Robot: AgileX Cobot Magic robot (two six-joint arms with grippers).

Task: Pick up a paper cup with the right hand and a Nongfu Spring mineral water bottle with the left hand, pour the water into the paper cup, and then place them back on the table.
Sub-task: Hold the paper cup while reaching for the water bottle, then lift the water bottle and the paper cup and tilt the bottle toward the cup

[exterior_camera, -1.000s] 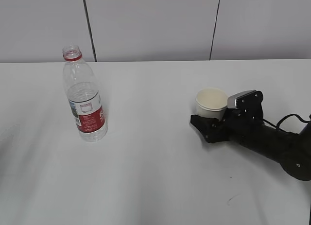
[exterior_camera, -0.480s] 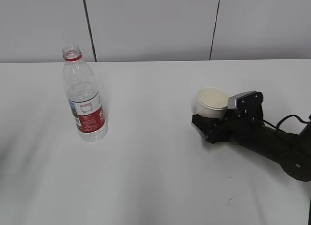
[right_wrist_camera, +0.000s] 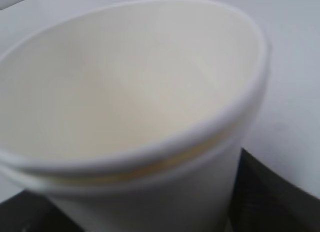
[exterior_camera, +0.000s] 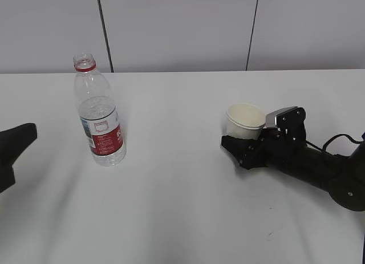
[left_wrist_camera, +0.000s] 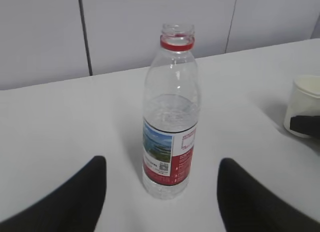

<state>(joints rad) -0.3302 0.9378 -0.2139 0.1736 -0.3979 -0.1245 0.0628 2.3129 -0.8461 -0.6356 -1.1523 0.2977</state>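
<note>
On the right of the table, the right hand lies low with its black jaws clamped around the lower part of the paper cup, which tilts slightly with its cream inside showing. Well apart on the left, the Nongfu Spring mineral water bottle stands upright and uncapped; the left hand faces it with jaws wide apart, not touching it
</note>
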